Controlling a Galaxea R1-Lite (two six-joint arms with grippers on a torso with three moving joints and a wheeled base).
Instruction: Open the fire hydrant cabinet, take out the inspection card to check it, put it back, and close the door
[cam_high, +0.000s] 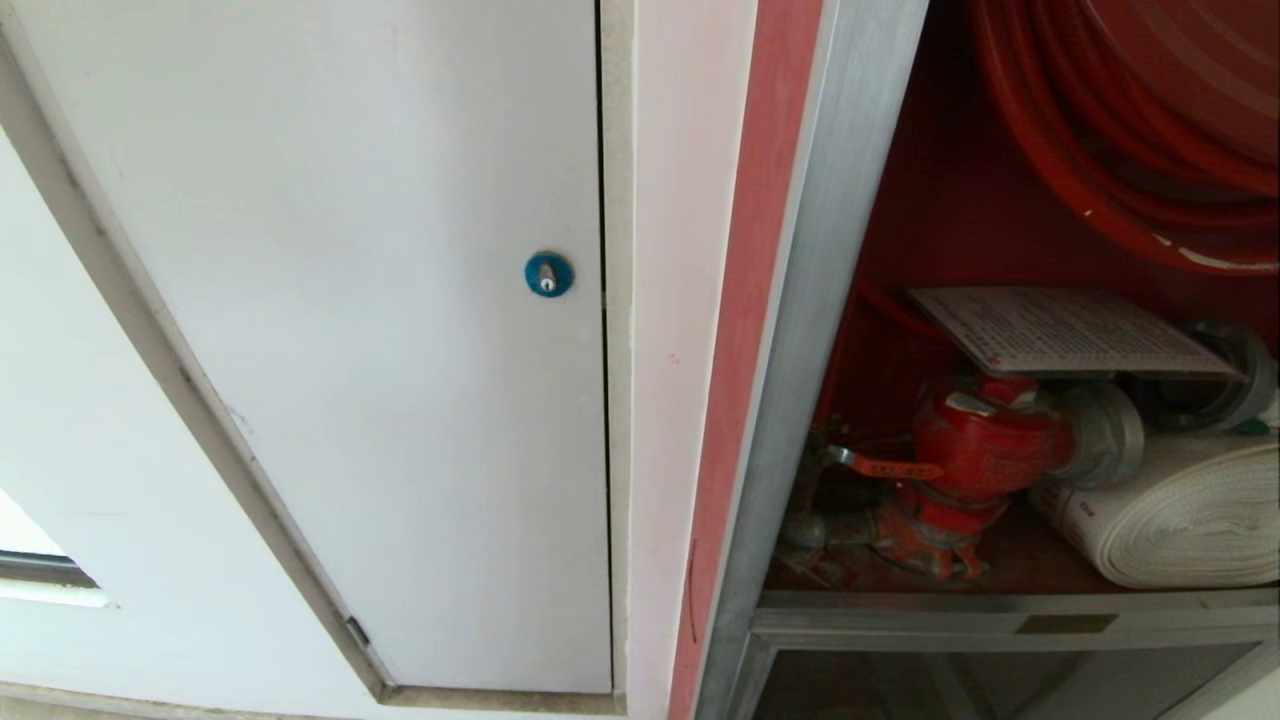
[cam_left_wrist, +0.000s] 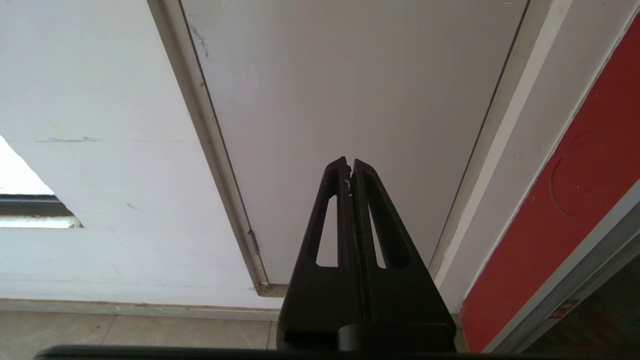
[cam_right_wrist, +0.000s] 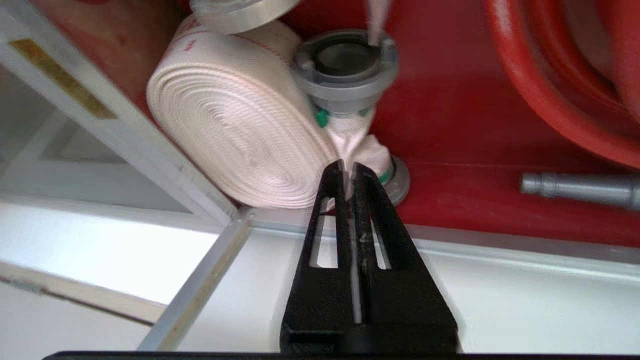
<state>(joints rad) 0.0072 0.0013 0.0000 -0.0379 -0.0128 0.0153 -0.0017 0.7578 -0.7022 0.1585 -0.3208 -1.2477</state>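
The fire hydrant cabinet stands open, its silver metal frame bordering a red interior. Landmark: the red valve on the cabinet floor. The inspection card, a pale printed sheet, lies flat just above the valve, resting across the valve top and the metal coupling beside it. Right of the valve lies the white rolled hose, its coil touching the valve's grey outlet. Above the valve and card hangs the red hose reel. Below the valve, the front rail of the frame carries a small brass plate; beneath that rail is a lower glass panel. The door itself shows along the bottom of the right wrist view.

Left of the valve, beyond the frame and a red strip, is a plain white panel with a blue round lock.

Right end effector: fingers pressed together, pinching nothing, tips pointing at the lower edge of the rolled hose near the cabinet's front rail; it is apart from the card. A grey metal nozzle is against the red inner wall, higher up than the hose. Left end effector: fingers pressed together, empty, held before the white panel, well away from the valve.
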